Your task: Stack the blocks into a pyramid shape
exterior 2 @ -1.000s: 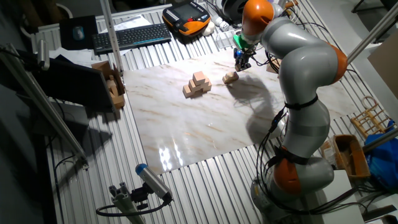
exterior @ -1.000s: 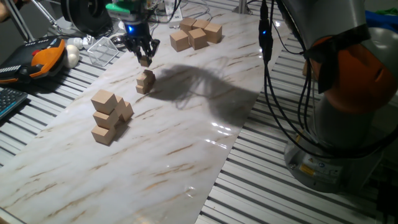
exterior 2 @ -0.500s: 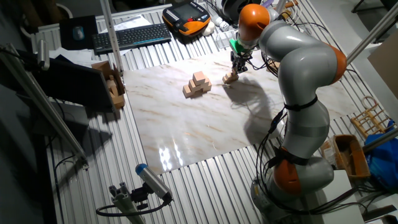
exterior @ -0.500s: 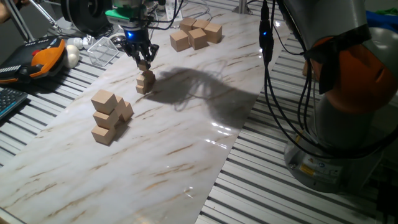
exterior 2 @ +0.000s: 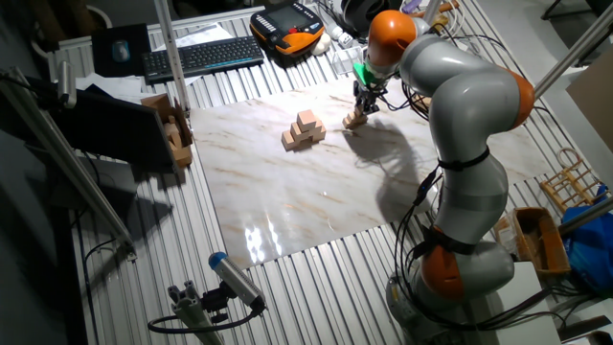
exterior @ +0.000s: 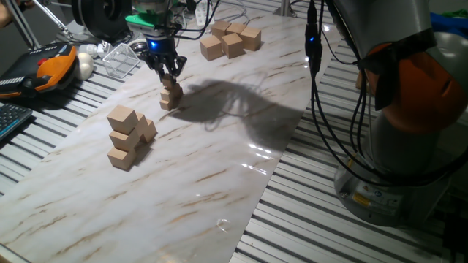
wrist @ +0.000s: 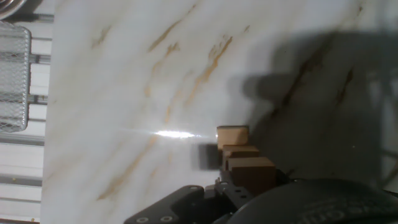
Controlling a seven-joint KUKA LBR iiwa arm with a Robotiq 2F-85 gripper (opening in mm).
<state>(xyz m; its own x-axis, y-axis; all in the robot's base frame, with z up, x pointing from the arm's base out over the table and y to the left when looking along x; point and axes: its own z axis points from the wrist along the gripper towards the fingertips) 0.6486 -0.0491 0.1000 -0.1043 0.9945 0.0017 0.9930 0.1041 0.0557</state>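
Note:
Several tiny tan blocks [exterior: 170, 98] sit stacked on the marble board [exterior: 219, 153], left of its middle. My gripper [exterior: 170, 75] hangs right above them, shut on another tiny block that touches or nearly touches the stack's top. The other fixed view shows the gripper [exterior 2: 360, 103] over the same blocks [exterior 2: 354, 121] at the board's far edge. In the hand view the held block [wrist: 250, 172] is nearest, between the fingers, with the lower blocks [wrist: 233, 136] beyond it on the board.
A pile of medium tan cubes [exterior: 128, 135] stands to the front left of the stack. Larger tan cubes [exterior: 230, 38] lie at the back of the board. A wire basket [exterior: 121, 58], an orange pendant [exterior: 55, 64] and a keyboard [exterior 2: 201, 56] lie off the board.
The gripper has come down and slightly left with the tiny block, from clear above the stack to right on top of it.

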